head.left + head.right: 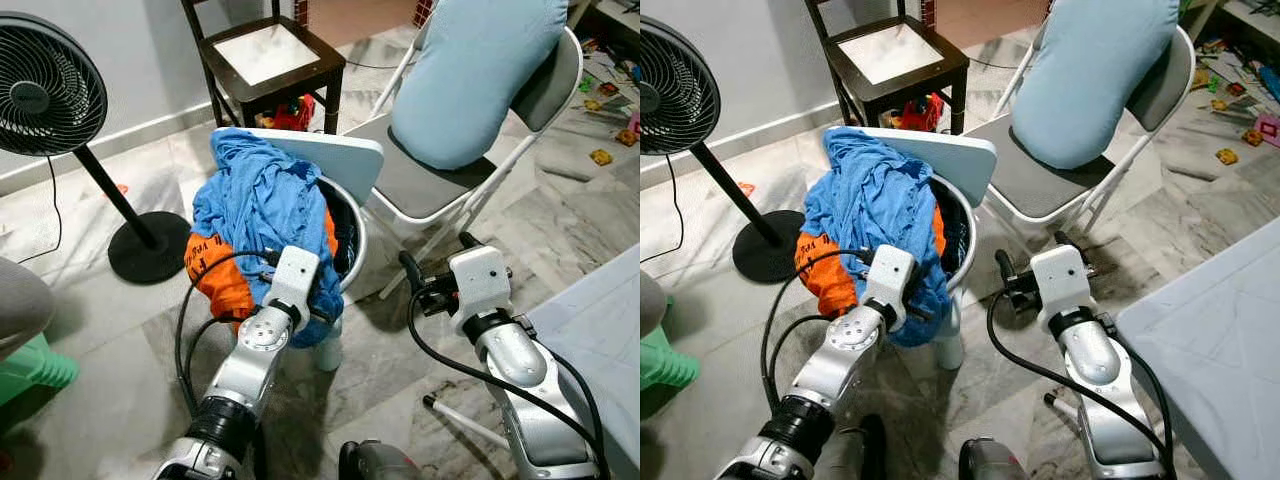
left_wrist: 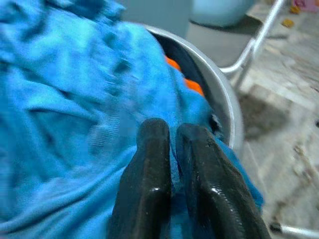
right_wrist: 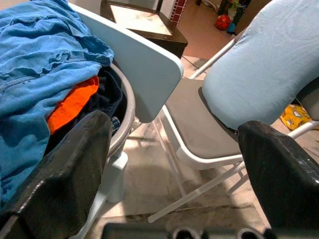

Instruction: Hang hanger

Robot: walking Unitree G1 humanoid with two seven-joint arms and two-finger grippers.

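Observation:
A crumpled blue garment (image 1: 255,190) lies heaped over a round white basket (image 1: 355,225), with an orange cloth (image 1: 215,275) hanging under it on the near left side. My left gripper (image 2: 172,149) is pressed into the blue garment at the basket's near rim, its two black fingers shut with a fold of the fabric pinched between them. My right gripper (image 1: 438,255) hovers to the right of the basket at about rim height, open and holding nothing. I can make out no hanger.
A white panel (image 1: 330,150) leans across the basket's far side. Behind it stand a grey folding chair (image 1: 420,180) carrying a light blue cushion (image 1: 470,70) and a dark wooden stool (image 1: 265,55). A black fan (image 1: 50,90) stands left, a pale surface (image 1: 600,320) right.

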